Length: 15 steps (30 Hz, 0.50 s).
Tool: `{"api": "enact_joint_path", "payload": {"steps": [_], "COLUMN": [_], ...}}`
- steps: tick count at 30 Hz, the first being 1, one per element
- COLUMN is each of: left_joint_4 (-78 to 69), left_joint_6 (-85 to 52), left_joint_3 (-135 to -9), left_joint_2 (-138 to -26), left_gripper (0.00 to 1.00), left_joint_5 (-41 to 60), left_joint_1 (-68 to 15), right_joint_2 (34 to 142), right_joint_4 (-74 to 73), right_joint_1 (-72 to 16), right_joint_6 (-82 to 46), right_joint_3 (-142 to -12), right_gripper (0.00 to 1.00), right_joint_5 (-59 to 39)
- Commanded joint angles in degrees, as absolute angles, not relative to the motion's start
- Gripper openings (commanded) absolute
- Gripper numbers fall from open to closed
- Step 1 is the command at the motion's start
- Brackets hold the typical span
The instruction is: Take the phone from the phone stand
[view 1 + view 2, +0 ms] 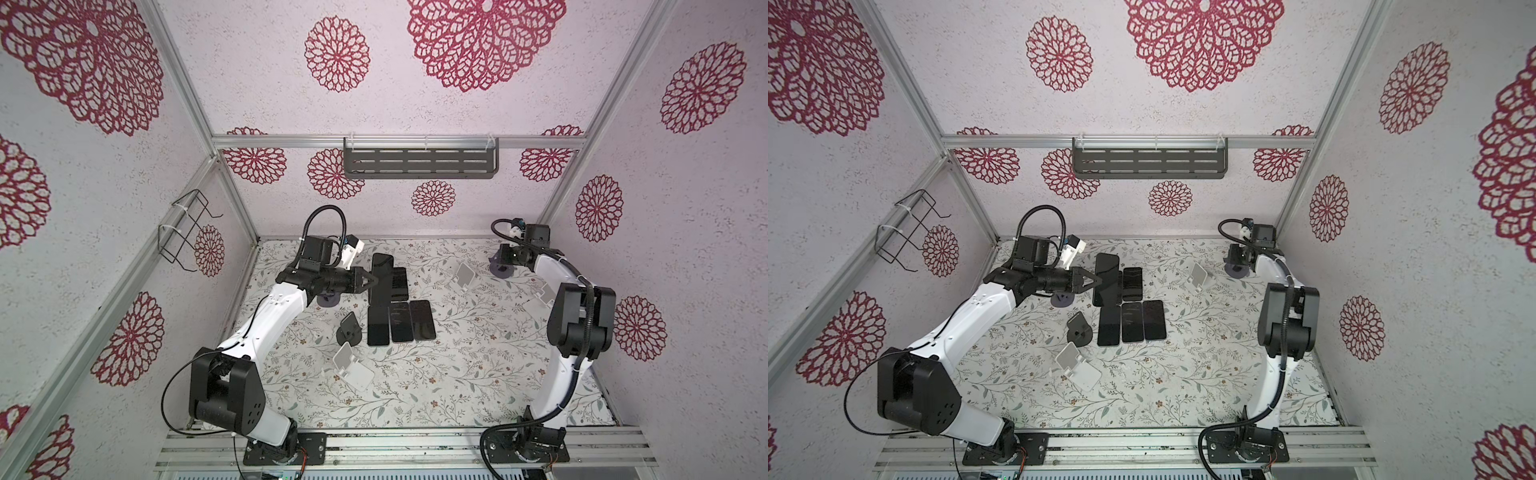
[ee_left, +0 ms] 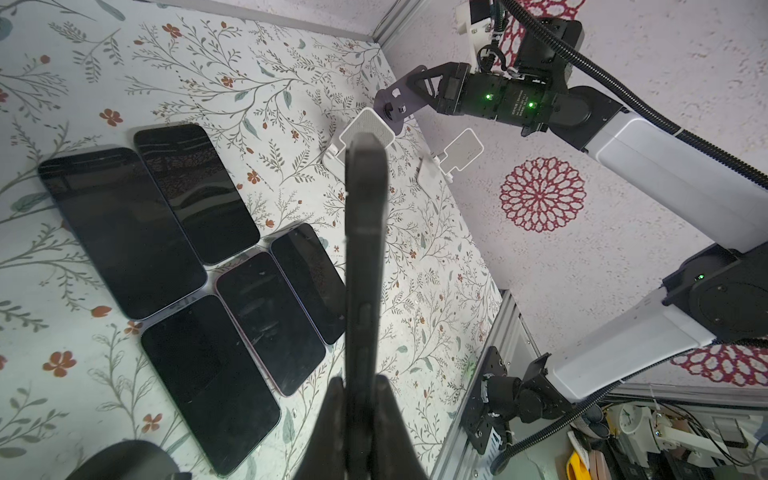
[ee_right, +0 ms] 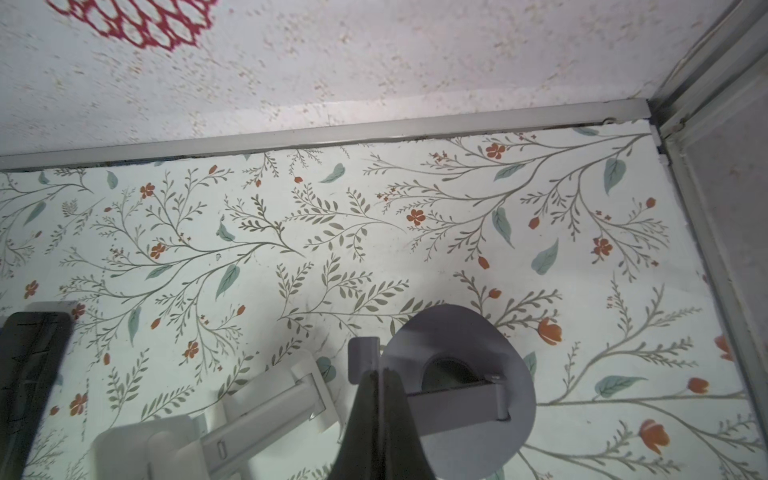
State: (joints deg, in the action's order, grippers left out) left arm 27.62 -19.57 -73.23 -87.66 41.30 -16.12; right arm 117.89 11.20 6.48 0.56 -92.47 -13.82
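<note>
Left gripper point(image 1: 371, 281) clenched on phone point(image 1: 382, 272), gripping its long edge. Phone raised off tabletop point(image 1: 457, 374), edge-on in left wrist view, hanging over flat phones point(image 1: 401, 322). Right gripper point(image 3: 377, 376) pinched shut on edge of grey phone stand point(image 3: 457, 332) at back right corner, well apart from phone.

Robot lab test booth: bare aluminium frame point(image 1: 399, 141) boxed in with flower-papered walls point(image 1: 336, 54), floral-covered table point(image 1: 457, 374), left arm point(image 1: 266, 328) and right arm point(image 1: 559, 386) bolted to a slotted metal rail point(image 1: 415, 446). Just outside the booth, clutter of cables and parts point(image 2: 665, 436).
</note>
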Motion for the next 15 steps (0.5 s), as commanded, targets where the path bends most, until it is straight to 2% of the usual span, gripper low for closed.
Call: {"api": "enact_joint_path", "payload": {"steps": [1, 5, 8, 10, 15], "left_joint_4": [23.8, 23.5, 22.7, 21.4, 21.4], "left_joint_6": [-19.8, -20.1, -20.7, -21.6, -22.3], "left_joint_3": [-73.2, -73.1, -72.6, -72.2, -72.3], "left_joint_2": [-87.3, -87.5, -87.9, -88.5, -89.4], "left_gripper": [0.00, 0.00, 0.00, 0.00, 0.00], "left_joint_5": [41.7, 41.6, 41.8, 42.2, 43.0], "left_joint_1": [-15.7, -15.7, -15.8, -15.8, -15.8], "right_joint_2": [118.9, 120.6, 120.9, 120.9, 118.7], "right_joint_4": [7.7, 9.6, 10.4, 12.0, 14.2], "right_joint_1": [6.5, 6.7, 6.8, 6.8, 7.3], "right_joint_6": [-0.2, -1.6, -2.3, -2.4, -2.0], "right_joint_3": [-94.0, -95.8, -96.2, -97.1, -97.7], "right_gripper": [0.00, 0.00, 0.10, 0.19, 0.61], "right_joint_5": [-15.2, -15.6, -14.8, -14.6, -14.5]}}
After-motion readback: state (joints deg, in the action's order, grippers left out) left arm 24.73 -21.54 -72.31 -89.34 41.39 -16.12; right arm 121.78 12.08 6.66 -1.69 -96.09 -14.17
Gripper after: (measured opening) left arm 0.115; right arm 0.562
